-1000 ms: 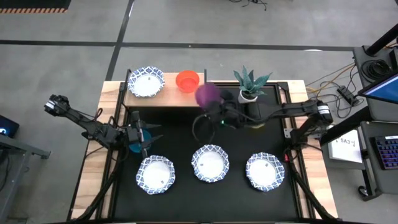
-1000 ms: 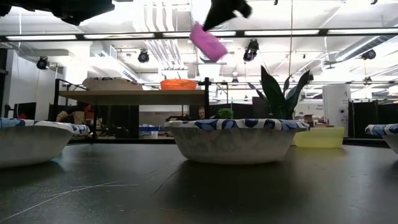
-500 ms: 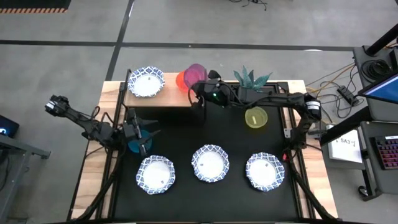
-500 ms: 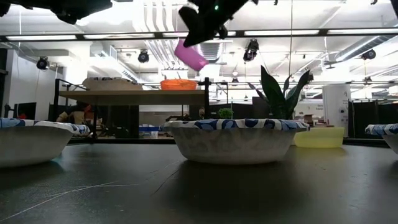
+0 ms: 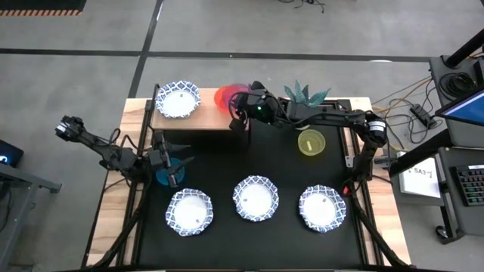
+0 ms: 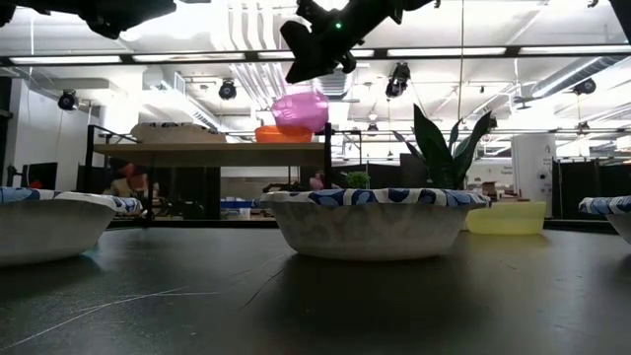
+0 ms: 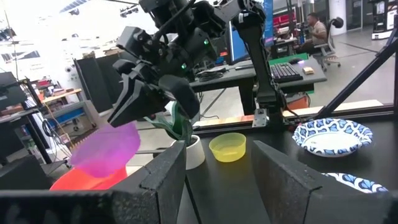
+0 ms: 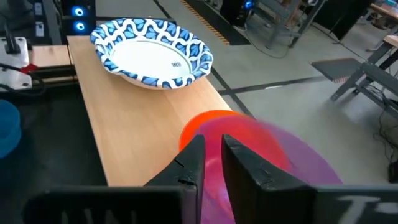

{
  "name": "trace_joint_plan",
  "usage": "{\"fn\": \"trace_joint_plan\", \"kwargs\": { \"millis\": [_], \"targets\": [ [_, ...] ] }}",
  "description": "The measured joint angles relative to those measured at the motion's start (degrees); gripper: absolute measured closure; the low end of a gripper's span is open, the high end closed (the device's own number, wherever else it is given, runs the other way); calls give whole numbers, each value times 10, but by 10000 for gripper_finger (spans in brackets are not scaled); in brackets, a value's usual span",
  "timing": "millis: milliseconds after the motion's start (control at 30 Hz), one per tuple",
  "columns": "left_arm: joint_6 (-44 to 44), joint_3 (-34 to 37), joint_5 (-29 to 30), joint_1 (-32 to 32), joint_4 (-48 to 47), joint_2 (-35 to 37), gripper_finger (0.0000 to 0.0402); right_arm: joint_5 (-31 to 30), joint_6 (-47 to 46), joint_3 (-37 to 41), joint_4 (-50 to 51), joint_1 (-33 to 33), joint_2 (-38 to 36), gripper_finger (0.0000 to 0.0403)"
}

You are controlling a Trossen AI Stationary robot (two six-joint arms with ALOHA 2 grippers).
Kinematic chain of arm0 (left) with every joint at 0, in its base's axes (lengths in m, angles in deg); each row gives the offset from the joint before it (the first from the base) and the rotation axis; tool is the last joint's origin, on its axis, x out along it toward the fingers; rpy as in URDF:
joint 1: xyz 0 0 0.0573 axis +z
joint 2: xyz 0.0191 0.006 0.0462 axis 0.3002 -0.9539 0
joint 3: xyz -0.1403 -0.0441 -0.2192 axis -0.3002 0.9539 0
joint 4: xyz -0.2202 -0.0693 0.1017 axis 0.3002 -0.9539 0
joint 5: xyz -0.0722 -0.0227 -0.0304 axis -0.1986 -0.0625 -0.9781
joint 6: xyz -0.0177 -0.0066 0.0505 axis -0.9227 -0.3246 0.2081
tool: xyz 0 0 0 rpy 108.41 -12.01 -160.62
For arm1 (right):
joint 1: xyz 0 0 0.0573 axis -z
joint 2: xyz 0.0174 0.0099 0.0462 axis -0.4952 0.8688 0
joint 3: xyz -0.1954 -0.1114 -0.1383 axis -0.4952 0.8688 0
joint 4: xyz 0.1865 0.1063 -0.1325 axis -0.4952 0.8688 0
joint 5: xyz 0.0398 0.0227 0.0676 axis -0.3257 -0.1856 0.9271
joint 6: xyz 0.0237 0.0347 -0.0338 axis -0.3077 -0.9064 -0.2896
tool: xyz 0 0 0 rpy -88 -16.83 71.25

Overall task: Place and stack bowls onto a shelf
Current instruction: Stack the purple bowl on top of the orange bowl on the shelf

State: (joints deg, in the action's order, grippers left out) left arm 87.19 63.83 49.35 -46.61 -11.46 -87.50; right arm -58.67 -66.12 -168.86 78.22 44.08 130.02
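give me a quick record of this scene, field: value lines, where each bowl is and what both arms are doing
shelf: wooden board at the table's far edge
on shelf: one patterned bowl, red bowl
purple bowl: just above the red bowl, under the right pincer; whether gripped cannot be told
yellow-green bowl: on the black tabletop, beside the plant pot
front row: three patterned bowls on the tabletop
left pincer: open, waiting at the table's left side

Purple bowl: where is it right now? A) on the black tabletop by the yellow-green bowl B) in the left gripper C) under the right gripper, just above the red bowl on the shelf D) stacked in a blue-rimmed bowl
C: the right gripper is over the purple bowl, which is just above the red bowl on the shelf; whether it is gripped cannot be told.
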Motion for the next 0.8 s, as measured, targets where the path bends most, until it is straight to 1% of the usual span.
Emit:
{"fn": "trace_joint_plan", "kwargs": {
  "millis": [233, 400, 533, 800],
  "targets": [
    [0, 0, 0, 0, 0, 0, 237, 0, 0, 0, 0, 0, 0, 334],
    [0, 0, 0, 0, 0, 0, 237, 3, 0, 0, 0, -1, 0, 328],
    [0, 0, 0, 0, 0, 0, 237, 16, -4, 0, 0, 0, 0, 340],
    [0, 0, 0, 0, 0, 0, 237, 19, 0, 0, -5, 3, 1, 387]
  ]
}}
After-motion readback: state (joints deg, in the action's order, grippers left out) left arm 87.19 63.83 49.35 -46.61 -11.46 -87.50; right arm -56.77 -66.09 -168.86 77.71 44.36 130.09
